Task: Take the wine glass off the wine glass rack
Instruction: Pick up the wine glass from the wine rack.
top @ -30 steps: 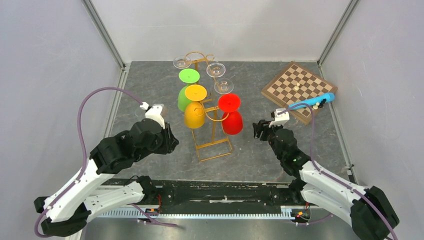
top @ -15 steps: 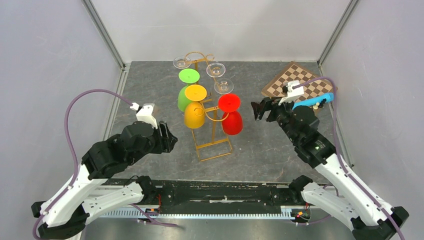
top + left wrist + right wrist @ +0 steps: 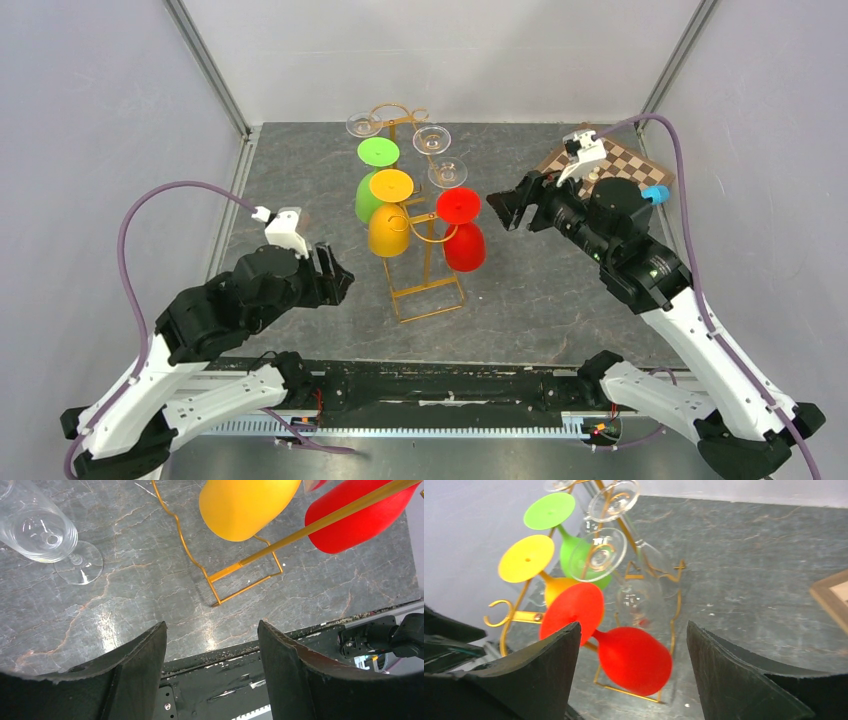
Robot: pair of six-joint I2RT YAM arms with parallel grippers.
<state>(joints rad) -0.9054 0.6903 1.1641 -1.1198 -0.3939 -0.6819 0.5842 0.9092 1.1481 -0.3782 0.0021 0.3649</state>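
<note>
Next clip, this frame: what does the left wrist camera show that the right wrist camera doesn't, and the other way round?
Only the left wrist view: the black mounting rail at the near edge, and the left gripper, open and empty. Only the right wrist view: the green glass, a corner of the chessboard, and the right gripper, open and empty. Both: the wine glass rack, the yellow glass, the red glass, clear glass and the grey table.
</note>
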